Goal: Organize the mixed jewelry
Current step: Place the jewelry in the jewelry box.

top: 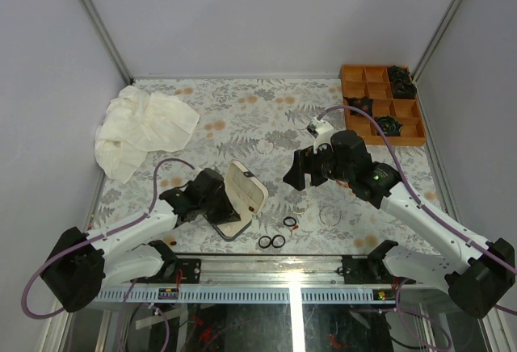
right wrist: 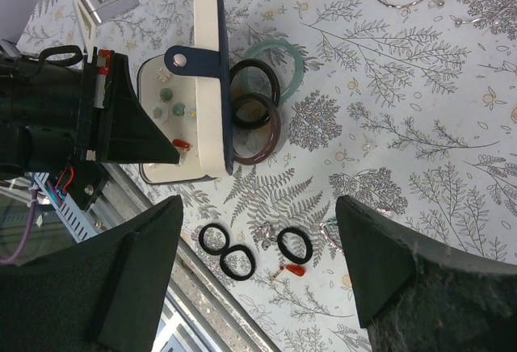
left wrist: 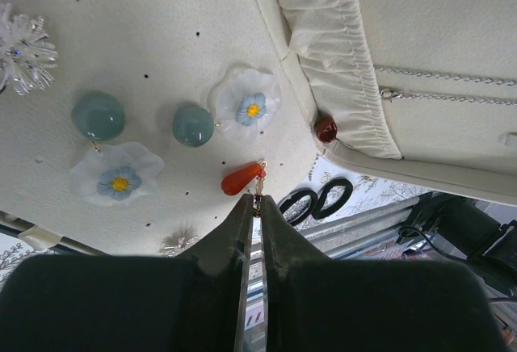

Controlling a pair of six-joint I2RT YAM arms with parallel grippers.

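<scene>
The mixed jewelry lies near the front edge: three black rings, a red drop earring and a small crystal piece. Thin clear hoops lie further right. My left gripper is shut on the hook of another red drop earring, held against the cream panel of the open hinged case. That panel carries blue flower earrings and teal balls. My right gripper hangs open above the black rings, holding nothing.
Brown, dark and green bangles lie beside the case. An orange compartment tray with dark pieces stands at the back right. A crumpled white cloth lies at the back left. The metal table rail runs just before the rings.
</scene>
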